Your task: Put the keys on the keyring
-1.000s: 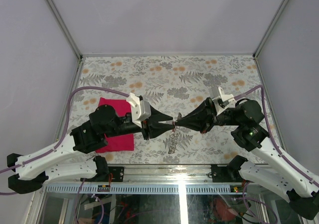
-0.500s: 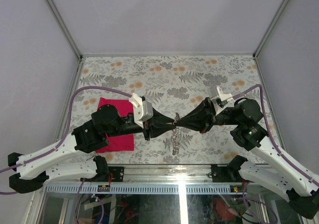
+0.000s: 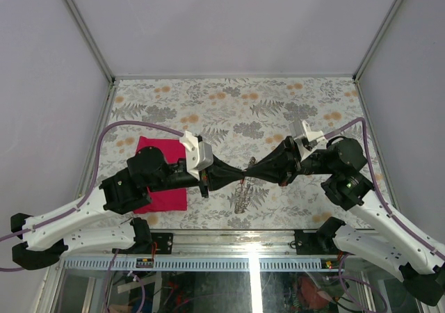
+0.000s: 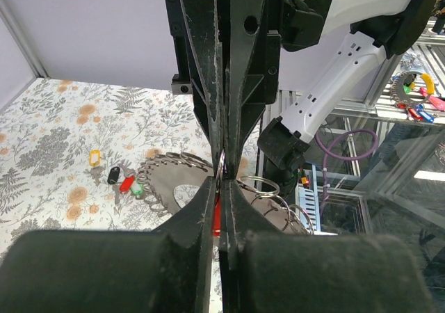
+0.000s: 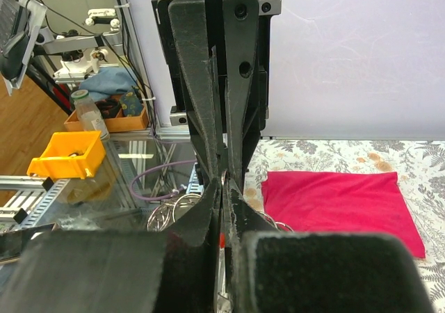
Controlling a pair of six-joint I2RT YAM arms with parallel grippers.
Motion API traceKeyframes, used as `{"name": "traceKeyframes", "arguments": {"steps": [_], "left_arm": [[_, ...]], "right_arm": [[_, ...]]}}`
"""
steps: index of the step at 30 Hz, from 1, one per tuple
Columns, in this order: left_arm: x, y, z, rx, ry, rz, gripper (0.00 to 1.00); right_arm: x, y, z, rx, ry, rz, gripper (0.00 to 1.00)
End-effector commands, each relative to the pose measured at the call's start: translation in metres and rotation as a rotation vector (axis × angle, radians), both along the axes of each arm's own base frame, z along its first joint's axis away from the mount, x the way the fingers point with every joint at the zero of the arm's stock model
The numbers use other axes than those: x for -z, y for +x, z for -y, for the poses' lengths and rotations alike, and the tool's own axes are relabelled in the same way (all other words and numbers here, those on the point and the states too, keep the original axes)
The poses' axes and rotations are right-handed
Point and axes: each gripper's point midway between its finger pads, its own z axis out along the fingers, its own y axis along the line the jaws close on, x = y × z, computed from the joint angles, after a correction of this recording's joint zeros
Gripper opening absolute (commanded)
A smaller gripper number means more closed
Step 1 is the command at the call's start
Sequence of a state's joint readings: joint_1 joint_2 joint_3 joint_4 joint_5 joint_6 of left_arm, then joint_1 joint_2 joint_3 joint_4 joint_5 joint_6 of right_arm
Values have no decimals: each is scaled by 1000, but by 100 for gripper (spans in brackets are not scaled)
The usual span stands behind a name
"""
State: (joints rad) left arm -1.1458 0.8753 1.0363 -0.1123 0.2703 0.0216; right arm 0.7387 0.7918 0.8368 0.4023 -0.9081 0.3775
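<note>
My left gripper [image 3: 245, 171] and right gripper [image 3: 254, 167] meet tip to tip above the table's near middle. In the left wrist view my left gripper [image 4: 217, 184] is shut on a thin silver ring [image 4: 221, 167]. It stands at its tips, between the right fingers. In the right wrist view my right gripper [image 5: 222, 184] is shut on that thin metal ring, with a bit of red deep in the gap. The keyring [image 3: 241, 195] hangs below as a flat, toothed metal plate with rings [image 4: 174, 177] on it. Black, red and greenish keys [image 4: 125, 182] lie beside it.
A magenta cloth [image 3: 162, 174] lies under the left arm, and also shows in the right wrist view [image 5: 334, 195]. A small yellow tag [image 4: 95, 158] lies near the keys. The table's near edge and metal rail [image 3: 250, 233] run just below the grippers.
The left gripper has just shut, and the right stays shut, tip to tip. The meeting point has stayed in place, and the hanging keyring has swung a little below them.
</note>
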Motion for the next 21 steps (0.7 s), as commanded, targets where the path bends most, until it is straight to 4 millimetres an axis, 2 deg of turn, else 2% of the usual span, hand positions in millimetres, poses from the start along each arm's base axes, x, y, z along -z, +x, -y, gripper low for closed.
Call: {"name": "traceKeyframes", "arguments": {"steps": [1, 5, 9, 21], "left_arm": [[-22, 0, -5, -16, -55, 36, 0], [-20, 4, -9, -44, -20, 31, 0], [-13, 8, -14, -73, 34, 20, 0], [33, 21, -20, -118, 377, -16, 0]], "right_arm": [[-33, -10, 6, -12, 77, 87, 2], [-31, -10, 9, 10, 57, 99, 25], [-26, -7, 12, 48, 13, 105, 38], [14, 10, 17, 153, -147, 72, 50]]}}
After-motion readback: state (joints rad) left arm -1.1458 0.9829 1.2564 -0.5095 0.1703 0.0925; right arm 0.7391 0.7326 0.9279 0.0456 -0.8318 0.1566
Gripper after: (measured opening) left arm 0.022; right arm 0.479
